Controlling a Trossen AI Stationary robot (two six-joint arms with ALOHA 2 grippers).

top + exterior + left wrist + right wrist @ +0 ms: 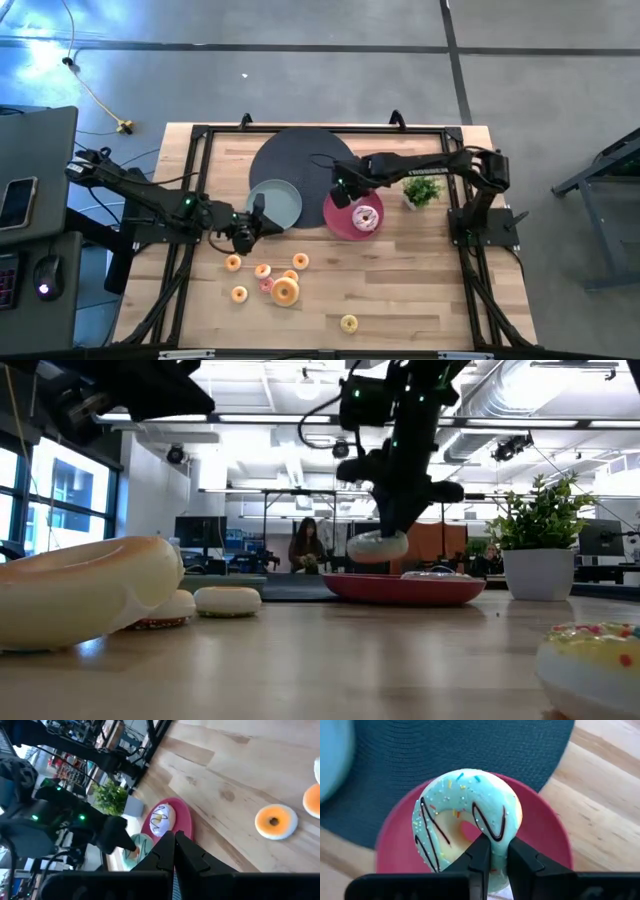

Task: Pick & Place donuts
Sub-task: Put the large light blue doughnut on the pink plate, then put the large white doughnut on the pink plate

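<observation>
Wooden table (400, 290) on grey concrete floor, dark round mat (300, 150) at far centre. High view: right gripper (343, 193) over near-left rim of pink plate (340, 218), nearer to it than the other arm; plate already carries a white-iced donut (366, 217). Left gripper (252, 222) waits by grey-green plate (285, 205), which looks empty. Potted plant (421, 190) just right of pink plate. Loose small donuts (268, 280) in a cluster on bare wood near left-centre, one yellow (348, 322) apart nearer the front. Low view: office room behind w/ seated person; right gripper hangs above pink plate's rim w/ mint donut (377, 545) in its fingers, clear of the plate, not touching. Large pale donut (85, 590) close to lens at left, tilted. Left wrist view: left fingers closed together, nothing between; pink plate w/ white-iced donut beyond, orange donut (276, 821) on wood off to one side. Right wrist view: right fingers (479, 857) clamped on lower edge of mint donut, ring held upright, hole facing camera, pink plate directly beneath. Judgement: move due is a straight lowering and release; plate lies below the donut, free space beside the white-iced one. Mint ring on edge may roll or lean when let go.
</observation>
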